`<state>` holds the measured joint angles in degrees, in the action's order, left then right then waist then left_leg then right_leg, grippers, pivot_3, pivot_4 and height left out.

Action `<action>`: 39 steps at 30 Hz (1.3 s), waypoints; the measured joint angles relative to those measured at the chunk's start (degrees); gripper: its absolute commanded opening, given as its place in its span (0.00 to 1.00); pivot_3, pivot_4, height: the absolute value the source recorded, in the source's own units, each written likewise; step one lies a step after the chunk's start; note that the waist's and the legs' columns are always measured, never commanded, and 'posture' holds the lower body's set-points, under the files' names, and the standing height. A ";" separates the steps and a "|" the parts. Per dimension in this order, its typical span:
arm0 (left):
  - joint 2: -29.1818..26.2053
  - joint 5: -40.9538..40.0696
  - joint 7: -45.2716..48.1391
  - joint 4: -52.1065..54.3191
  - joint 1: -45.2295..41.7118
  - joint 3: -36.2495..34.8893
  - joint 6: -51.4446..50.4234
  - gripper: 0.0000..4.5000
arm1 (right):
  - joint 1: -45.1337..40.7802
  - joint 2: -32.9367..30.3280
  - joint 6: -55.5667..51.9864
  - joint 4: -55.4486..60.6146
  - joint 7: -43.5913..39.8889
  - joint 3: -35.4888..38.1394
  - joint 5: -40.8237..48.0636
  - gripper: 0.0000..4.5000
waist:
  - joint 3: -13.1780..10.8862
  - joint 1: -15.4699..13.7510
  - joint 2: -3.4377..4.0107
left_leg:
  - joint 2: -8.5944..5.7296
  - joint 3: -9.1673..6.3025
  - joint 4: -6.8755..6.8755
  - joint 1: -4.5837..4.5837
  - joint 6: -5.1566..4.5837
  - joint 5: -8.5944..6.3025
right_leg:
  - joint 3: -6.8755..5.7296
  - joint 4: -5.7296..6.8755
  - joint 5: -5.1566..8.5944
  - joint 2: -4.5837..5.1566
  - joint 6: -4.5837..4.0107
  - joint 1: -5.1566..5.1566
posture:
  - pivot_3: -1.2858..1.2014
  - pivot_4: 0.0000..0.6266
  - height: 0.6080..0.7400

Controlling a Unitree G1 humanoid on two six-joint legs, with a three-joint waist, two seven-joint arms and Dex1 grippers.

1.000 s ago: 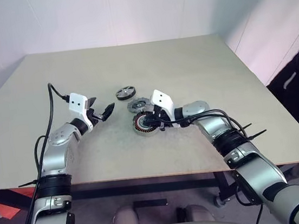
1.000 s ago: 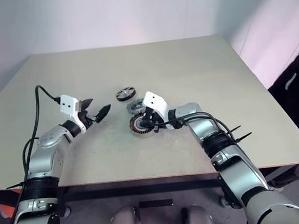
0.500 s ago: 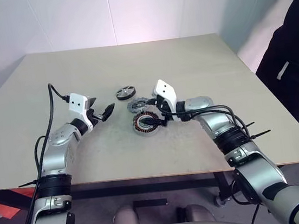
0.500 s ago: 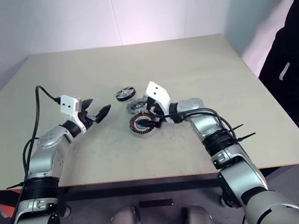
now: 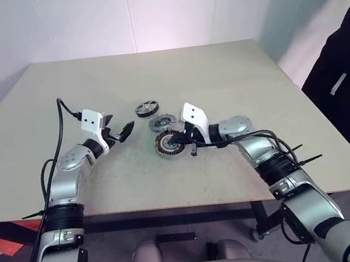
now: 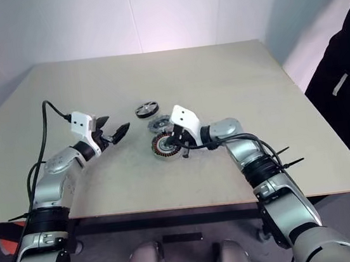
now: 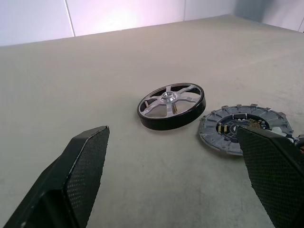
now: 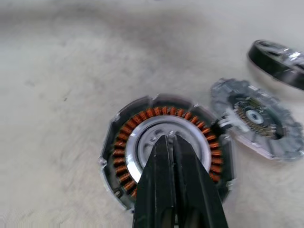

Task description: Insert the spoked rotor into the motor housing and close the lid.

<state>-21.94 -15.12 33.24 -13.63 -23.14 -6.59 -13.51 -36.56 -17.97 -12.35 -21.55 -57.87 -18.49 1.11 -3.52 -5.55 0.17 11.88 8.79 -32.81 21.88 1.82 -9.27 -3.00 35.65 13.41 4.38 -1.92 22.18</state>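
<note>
Right wrist view: your right gripper [image 8: 170, 138] clenched, empty, over motor housing [image 8: 166, 148] centre; left gripper [image 5: 119, 133] released.

Right pincer [image 8: 171, 142] blocks the motor housing [image 5: 171, 143]; lid [image 5: 160, 122] crowds its far side.

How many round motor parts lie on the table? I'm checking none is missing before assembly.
3. The spoked rotor lies farthest back, the lid just in front of it, and the motor housing nearest, under the right pincer. Nothing appears hidden.
</note>
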 measured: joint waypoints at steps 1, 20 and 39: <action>0.00 0.00 0.00 0.00 0.00 0.00 0.00 1.00 | 0.26 0.03 0.35 0.00 0.04 -0.38 -0.33 0.00 | 0.00 0.00 0.00 | 0.00 0.00 0.00 0.00 0.00 0.00 | 0.00 0.00 0.00 0.00 0.00 0.00 | 0.52 0.00 1.00; -0.02 0.01 -0.06 -0.06 0.13 -0.03 0.02 1.00 | -0.74 -1.38 1.09 1.98 0.26 -0.13 -1.62 0.00 | 0.00 -0.07 0.00 | 0.00 -0.01 -0.07 0.00 -0.01 0.00 | 0.00 0.02 0.00 0.01 0.00 -0.04 | 0.52 0.00 1.00; 0.13 0.09 0.01 -0.94 0.18 0.00 0.10 1.00 | -0.65 0.41 1.04 -2.80 3.23 -0.68 -2.80 0.00 | 0.00 -0.04 0.00 | 0.00 -0.01 -0.13 -0.01 0.00 0.00 | 0.00 0.06 0.00 -0.03 0.00 -0.07 | 0.52 0.00 1.00</action>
<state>-21.81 -15.03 33.25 -14.57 -22.97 -6.59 -13.41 -37.21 -17.57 -11.31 -24.35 -54.64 -19.17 -1.69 -3.52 -5.58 0.17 11.88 8.79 -32.94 21.87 1.82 -9.27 -3.00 35.71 13.41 4.35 -1.92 22.12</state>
